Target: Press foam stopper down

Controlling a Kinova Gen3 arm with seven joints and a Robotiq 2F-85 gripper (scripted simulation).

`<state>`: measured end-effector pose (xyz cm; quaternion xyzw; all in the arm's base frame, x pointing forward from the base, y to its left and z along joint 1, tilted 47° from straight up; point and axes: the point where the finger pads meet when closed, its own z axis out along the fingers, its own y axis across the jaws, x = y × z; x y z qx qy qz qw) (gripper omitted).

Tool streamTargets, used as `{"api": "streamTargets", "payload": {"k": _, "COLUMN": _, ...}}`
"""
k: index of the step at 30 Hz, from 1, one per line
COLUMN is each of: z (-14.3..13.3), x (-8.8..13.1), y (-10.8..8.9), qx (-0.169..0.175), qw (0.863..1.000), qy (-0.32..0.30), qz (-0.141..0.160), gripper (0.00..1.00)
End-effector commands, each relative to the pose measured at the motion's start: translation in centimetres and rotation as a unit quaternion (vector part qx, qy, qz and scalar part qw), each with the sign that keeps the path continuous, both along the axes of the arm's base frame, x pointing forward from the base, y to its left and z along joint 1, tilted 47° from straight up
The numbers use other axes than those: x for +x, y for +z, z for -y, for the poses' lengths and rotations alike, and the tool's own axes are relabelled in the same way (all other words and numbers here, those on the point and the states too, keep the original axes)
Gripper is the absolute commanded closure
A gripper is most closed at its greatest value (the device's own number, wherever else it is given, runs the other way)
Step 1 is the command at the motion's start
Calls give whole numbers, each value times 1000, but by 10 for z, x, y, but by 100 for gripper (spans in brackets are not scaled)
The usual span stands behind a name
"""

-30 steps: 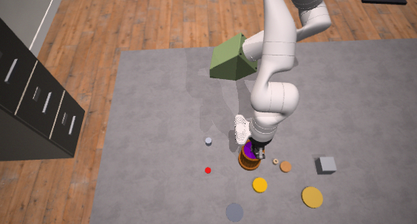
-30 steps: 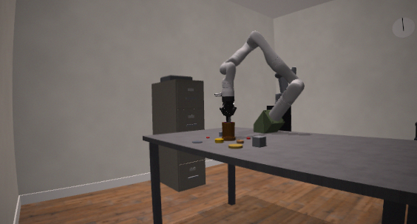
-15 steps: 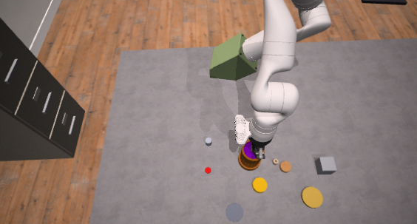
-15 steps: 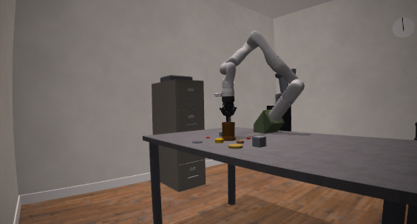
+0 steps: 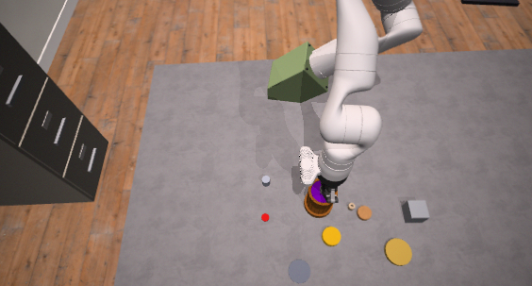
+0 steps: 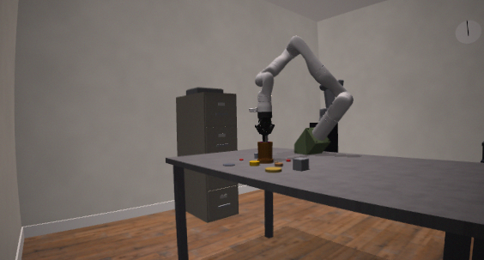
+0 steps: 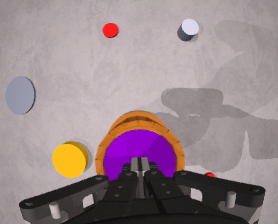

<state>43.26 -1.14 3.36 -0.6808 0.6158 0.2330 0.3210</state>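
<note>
The gripper (image 7: 143, 165) points straight down over the jar (image 7: 140, 143), its fingers pressed together with nothing between them, tips over the purple stopper (image 7: 138, 155). A yellow disc (image 7: 70, 160) lies just left of the jar. Farther off on the grey table (image 7: 243, 63) sit a grey disc (image 7: 19, 95), a red dot (image 7: 110, 30) and a pale peg (image 7: 188, 27)

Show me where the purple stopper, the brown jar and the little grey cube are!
purple stopper (image 7: 126, 156): wrist view, on its flat top.
brown jar (image 5: 317, 210): top view, on its outer wall.
grey cube (image 5: 416, 210): top view, on its upper face.
</note>
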Motion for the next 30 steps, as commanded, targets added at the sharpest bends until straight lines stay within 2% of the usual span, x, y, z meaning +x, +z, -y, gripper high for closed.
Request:
{"api": "streamTargets", "payload": {"k": 1, "z": -2, "x": -1, "y": -4, "qx": 0, "qw": 1000, "qy": -1, "qz": -2, "gripper": 100}}
{"api": "streamTargets", "payload": {"k": 12, "z": 3, "x": 1, "y": 0, "qx": -1, "qw": 1000, "qy": -3, "qz": -1, "gripper": 100}}
{"api": "streamTargets", "payload": {"k": 30, "z": 34, "x": -1, "y": 29, "qx": -1, "qw": 1000, "qy": -3, "qz": 0, "gripper": 100}}
